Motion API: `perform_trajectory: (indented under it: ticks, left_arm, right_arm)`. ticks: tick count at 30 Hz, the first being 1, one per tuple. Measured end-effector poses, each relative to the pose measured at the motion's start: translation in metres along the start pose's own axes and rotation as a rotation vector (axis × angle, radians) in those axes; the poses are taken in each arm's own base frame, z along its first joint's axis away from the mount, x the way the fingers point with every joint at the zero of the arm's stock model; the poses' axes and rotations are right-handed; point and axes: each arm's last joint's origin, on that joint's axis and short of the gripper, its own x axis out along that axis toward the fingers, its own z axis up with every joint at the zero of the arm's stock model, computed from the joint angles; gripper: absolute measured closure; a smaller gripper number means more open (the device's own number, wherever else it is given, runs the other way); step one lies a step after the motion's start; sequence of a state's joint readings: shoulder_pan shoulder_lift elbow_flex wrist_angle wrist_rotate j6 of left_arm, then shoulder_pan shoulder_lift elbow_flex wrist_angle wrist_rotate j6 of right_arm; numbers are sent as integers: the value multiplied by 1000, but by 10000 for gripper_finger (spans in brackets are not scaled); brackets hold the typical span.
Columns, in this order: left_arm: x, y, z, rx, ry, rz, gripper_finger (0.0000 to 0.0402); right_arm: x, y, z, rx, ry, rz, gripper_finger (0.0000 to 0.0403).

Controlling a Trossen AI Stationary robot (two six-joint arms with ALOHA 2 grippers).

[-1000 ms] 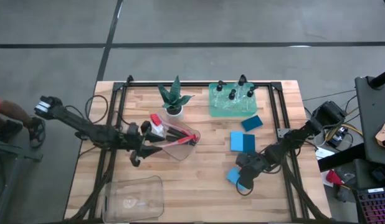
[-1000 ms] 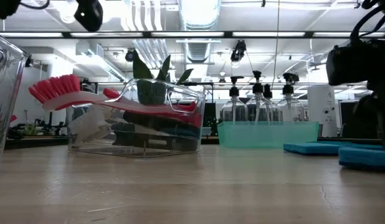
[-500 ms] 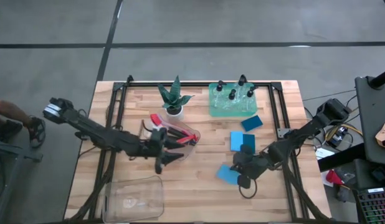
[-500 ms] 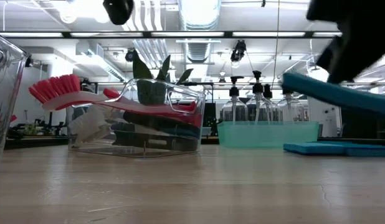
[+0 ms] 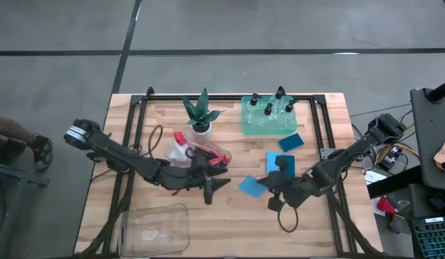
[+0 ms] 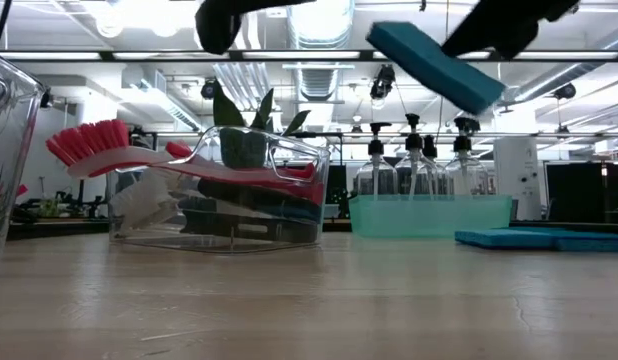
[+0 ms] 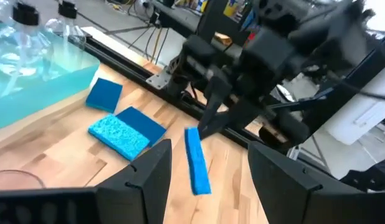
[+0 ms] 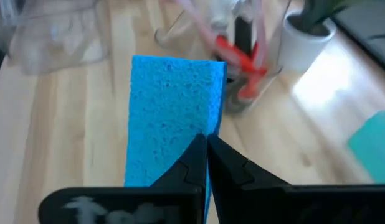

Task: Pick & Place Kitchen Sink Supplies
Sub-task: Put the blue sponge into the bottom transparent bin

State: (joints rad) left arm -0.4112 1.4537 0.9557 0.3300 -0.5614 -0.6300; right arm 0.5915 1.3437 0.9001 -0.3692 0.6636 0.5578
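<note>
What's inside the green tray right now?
The green tray holds four clear bottles with black tops, standing upright. Through its tinted walls nothing else shows, though the floor under the bottles is covered by them.

Blue sponge (image 7: 197, 162) pinched in right hand (image 7: 208, 124)

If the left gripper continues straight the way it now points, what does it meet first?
Most likely the blue sponge that the right gripper holds in the air: it hangs just ahead of the open left gripper, between its fingers in the wrist view. Depth is uncertain, so it may pass slightly under it.
</note>
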Motion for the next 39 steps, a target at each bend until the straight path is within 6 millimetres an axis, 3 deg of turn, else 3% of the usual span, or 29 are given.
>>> perform_trajectory:
  ticks: [9, 29, 33, 39]
  left_arm:
    - [21, -10, -4, 33, 18, 38, 197]
    - [33, -11, -10, 46, 51, 55, 203]
    - [33, -10, -10, 50, 51, 53, 249]
    - [33, -10, -9, 81, 67, 30, 374]
  right_arm:
    - [-7, 3, 20, -40, -79, -37, 395]
    - [-9, 4, 37, -56, -189, -58, 395]
    - [-9, 5, 37, -55, -189, -50, 394]
    - [-9, 6, 38, -68, -200, -38, 394]
